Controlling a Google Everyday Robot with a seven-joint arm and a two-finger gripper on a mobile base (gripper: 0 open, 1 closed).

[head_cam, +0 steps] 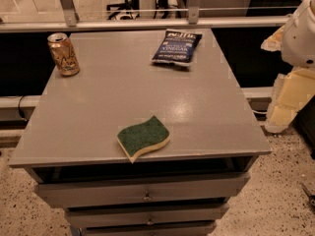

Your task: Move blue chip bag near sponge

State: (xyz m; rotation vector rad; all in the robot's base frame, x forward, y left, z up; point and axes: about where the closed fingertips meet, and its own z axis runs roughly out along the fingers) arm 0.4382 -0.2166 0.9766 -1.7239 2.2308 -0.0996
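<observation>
The blue chip bag (176, 47) is a dark navy foil bag with white lettering. It lies flat near the back edge of the grey table top (98, 107), a little right of centre. The sponge (143, 137), with a dark green top and pale yellow base, lies near the table's front edge, about in the middle. The bag and sponge are well apart. My white wrist and cream gripper fingers show at the right edge, beside the table and off its surface. My gripper itself is partly in view, open.
A gold drink can (63, 54) stands upright at the table's far left corner. The table has drawers (142, 191) below its front, the top one slightly open. A metal rail (147, 23) runs behind the table.
</observation>
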